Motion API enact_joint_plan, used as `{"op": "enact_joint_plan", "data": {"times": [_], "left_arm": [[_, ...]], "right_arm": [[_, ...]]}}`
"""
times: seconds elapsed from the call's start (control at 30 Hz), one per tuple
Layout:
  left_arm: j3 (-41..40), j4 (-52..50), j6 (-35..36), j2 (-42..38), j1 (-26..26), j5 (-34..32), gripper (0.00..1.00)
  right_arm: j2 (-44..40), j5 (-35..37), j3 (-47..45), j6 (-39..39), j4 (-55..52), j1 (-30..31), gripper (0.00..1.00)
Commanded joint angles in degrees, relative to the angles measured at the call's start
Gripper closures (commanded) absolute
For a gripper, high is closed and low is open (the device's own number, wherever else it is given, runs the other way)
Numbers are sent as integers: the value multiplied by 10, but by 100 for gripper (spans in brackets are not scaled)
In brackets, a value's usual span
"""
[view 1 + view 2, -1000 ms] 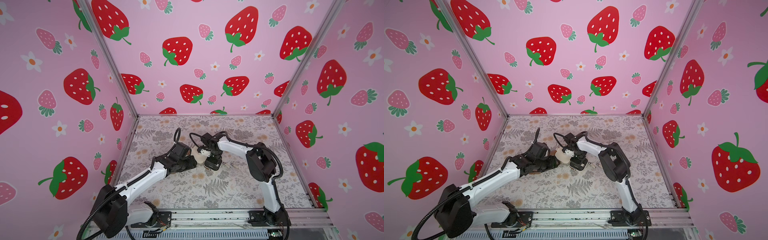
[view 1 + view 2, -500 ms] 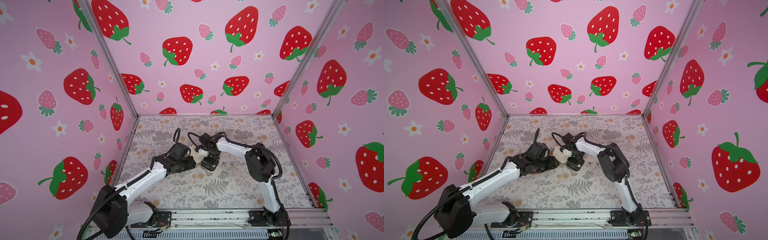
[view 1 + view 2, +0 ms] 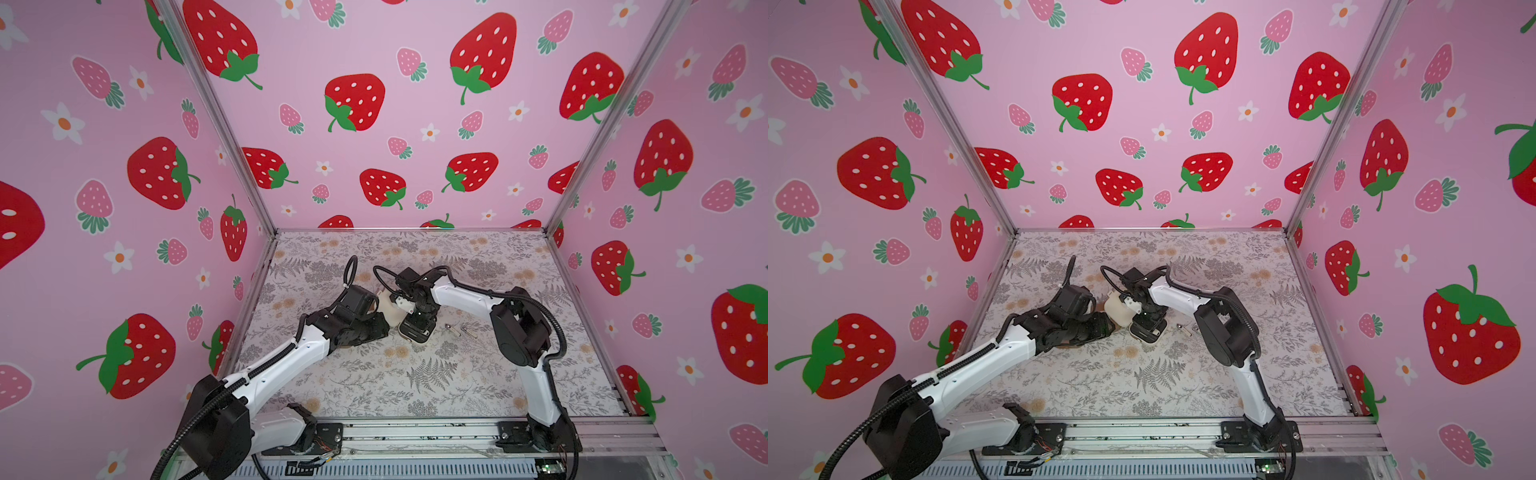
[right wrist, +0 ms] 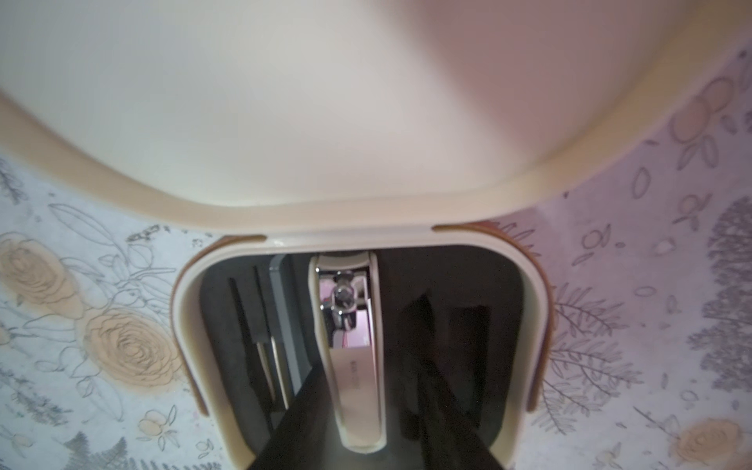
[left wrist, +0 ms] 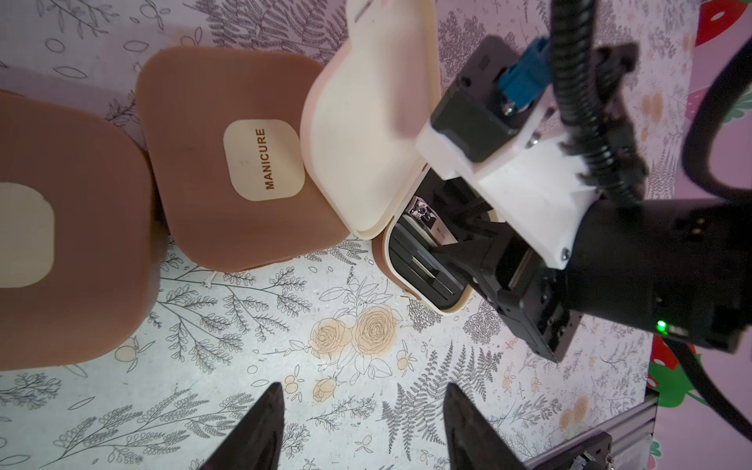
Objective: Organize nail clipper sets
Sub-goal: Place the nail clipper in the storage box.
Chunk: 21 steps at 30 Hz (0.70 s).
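Right gripper sits slightly nearer left gripper, which gapes empty, than a second ago. It reaches into open cream case beside slotted nail clipper; grip unclear.

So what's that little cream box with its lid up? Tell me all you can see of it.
The cream case is a rounded-square, smooth plastic-looking box, hinged open with its lid raised and plain inside. It rests on the floral table, with a brown band low on its outside. Inside is a black slotted insert holding a shiny metal nail clipper and slim tools. The right gripper reaches into it, jaws either side of the clipper. A closed brown case lies beside it.
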Motion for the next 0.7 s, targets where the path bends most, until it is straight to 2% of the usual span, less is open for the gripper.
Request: {"op": "enact_joint_plan", "data": {"times": [0.0, 0.23, 0.37, 0.43, 0.57, 0.67], "left_arm": [[2, -17, 8, -12, 2, -13, 36], [6, -30, 16, -15, 2, -20, 36], [5, -27, 15, -15, 2, -20, 36], [5, -26, 16, -15, 2, -20, 36], [6, -25, 16, -13, 2, -18, 36], [6, -24, 17, -12, 2, -18, 36]], "right_arm": [[-9, -8, 8, 10, -6, 13, 59], [-50, -36, 14, 18, -2, 13, 58], [-43, -41, 20, 26, 7, 13, 59], [-33, -38, 26, 31, 9, 13, 61], [-10, -47, 36, 35, 13, 13, 73], [-1, -55, 36, 37, 16, 13, 77]]}}
